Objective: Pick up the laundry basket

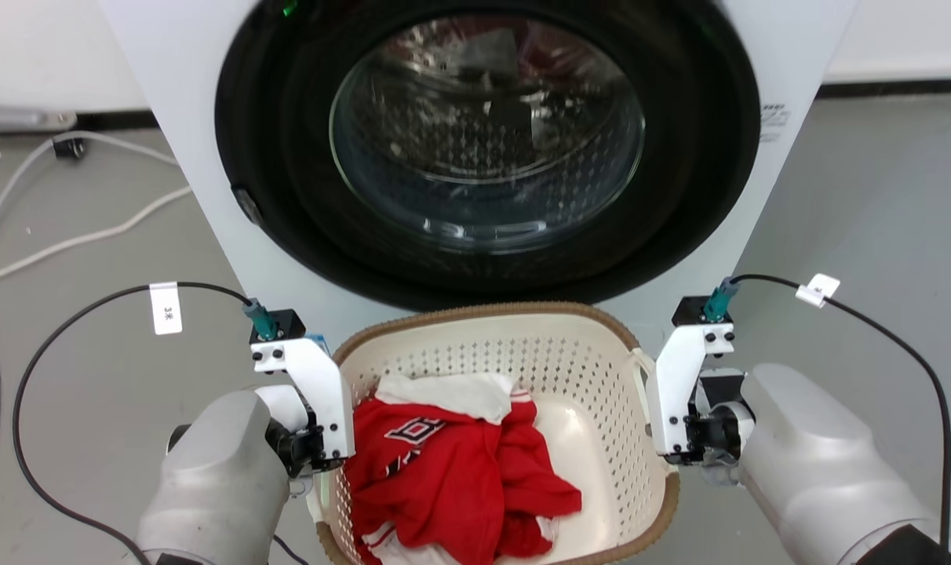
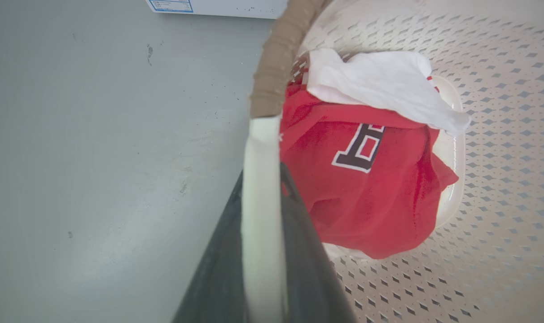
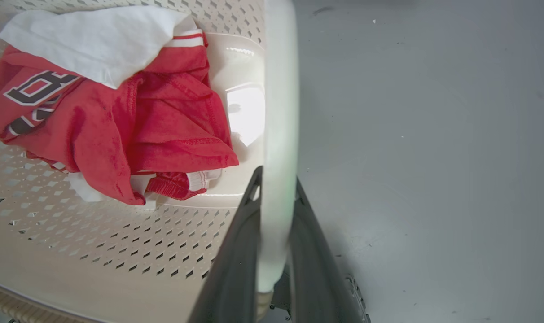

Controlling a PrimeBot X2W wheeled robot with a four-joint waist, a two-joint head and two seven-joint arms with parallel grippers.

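Note:
The laundry basket point(image 1: 522, 353), cream with perforated walls and a brown rim, stands in front of the washing machine between my two arms. In it lie a red jersey point(image 1: 444, 463) and a white cloth point(image 1: 452, 392). In the left wrist view my left gripper point(image 2: 261, 175) is shut on the basket's white left handle point(image 2: 261, 215), one dark finger on each side. In the right wrist view my right gripper point(image 3: 276, 175) grips the white right handle point(image 3: 278, 112) the same way. In the head view both wrists point(image 1: 311, 392) point(image 1: 683, 392) hide the fingers.
The white washing machine point(image 1: 177, 118) rises right behind the basket, its round glass door point(image 1: 487, 133) shut. White cables point(image 1: 75, 235) lie on the grey floor at the left. Bare grey floor point(image 1: 860, 196) lies to the right of the machine.

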